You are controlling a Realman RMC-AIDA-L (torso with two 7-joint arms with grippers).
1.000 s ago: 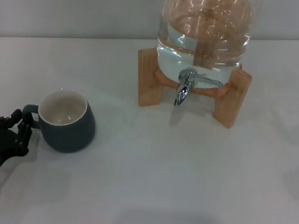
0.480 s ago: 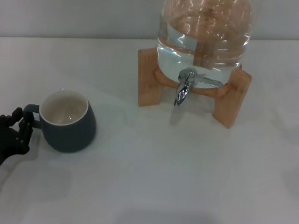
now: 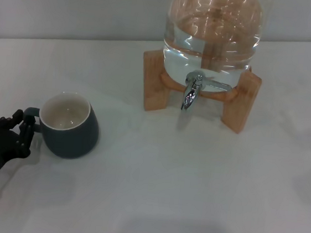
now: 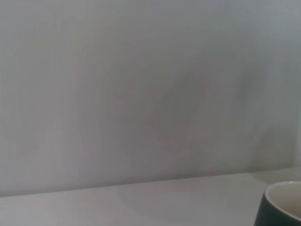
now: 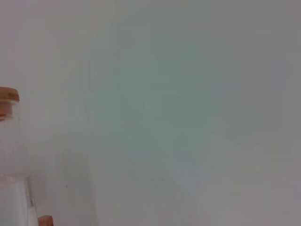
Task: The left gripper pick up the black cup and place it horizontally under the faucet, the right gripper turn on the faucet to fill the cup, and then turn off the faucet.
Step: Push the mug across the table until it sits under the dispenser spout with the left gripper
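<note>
The black cup (image 3: 71, 133) stands upright on the white table at the left, cream inside showing, its small loop handle turned toward my left gripper (image 3: 21, 127). That black claw sits right at the handle, low at the left edge of the head view. A sliver of the cup's rim (image 4: 282, 205) shows in the left wrist view. The chrome faucet (image 3: 191, 92) hangs spout-down at the front of the jar, its thin lever pointing to the right, well away from the cup. My right gripper is out of view.
A big clear glass water jar (image 3: 213, 31) rests on a light wooden stand (image 3: 240, 103) at the back centre. The jar's edge (image 5: 9, 197) shows in the right wrist view against a plain wall. White tabletop (image 3: 191, 198) spreads in front.
The cup shifted very slightly right and back again. My left gripper has stayed at the handle, nearly still.
</note>
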